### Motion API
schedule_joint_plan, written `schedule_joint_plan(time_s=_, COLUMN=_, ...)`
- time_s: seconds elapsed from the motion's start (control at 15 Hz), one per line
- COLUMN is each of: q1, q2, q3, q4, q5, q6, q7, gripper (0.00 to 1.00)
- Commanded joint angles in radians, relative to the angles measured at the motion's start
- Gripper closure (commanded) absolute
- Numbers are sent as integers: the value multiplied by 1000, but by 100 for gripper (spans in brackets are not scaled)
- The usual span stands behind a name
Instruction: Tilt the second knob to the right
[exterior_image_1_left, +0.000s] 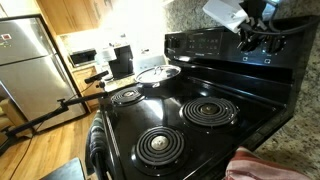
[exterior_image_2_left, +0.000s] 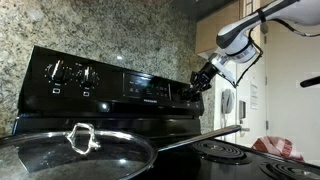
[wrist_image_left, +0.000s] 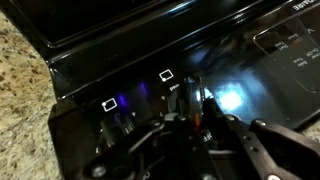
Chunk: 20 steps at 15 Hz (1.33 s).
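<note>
The black stove's control panel (exterior_image_2_left: 140, 85) carries knobs at both ends. My gripper (exterior_image_2_left: 200, 80) is at the panel's end pair of knobs, seen from above in an exterior view (exterior_image_1_left: 250, 42). In the wrist view the picture is dark. My gripper (wrist_image_left: 193, 118) has a finger on each side of a black knob (wrist_image_left: 190, 98) by a small white burner icon, and looks shut on it. Another knob (wrist_image_left: 118, 122) sits beside it. Two more knobs (exterior_image_2_left: 70, 72) stand free at the panel's other end.
A glass-lidded pan (exterior_image_2_left: 80, 145) sits on a burner, also seen in an exterior view (exterior_image_1_left: 158, 72). A red cloth (exterior_image_1_left: 270, 165) lies by the right side of the cooktop (exterior_image_1_left: 180, 120). A granite wall (exterior_image_2_left: 90, 25) rises behind the panel. A steel fridge (exterior_image_1_left: 25, 60) stands across the kitchen.
</note>
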Motion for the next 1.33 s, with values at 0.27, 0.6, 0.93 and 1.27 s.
schedule_joint_plan(time_s=0.27, q1=37, q2=15, q3=-54, q4=33, q5=20, q6=-26, q7=9, gripper=44)
schedule_joint_plan(time_s=0.6, q1=38, q2=22, q3=-59, q4=42, q5=34, q6=-49, q7=1, gripper=44)
schedule_joint_plan(time_s=0.93, q1=39, q2=22, q3=-62, q4=41, q5=34, q6=-47, q7=1, gripper=44)
schedule_joint_plan(time_s=1.27, q1=43, q2=-31, q3=-64, q4=-38, q5=35, q6=9, q7=-19, gripper=0)
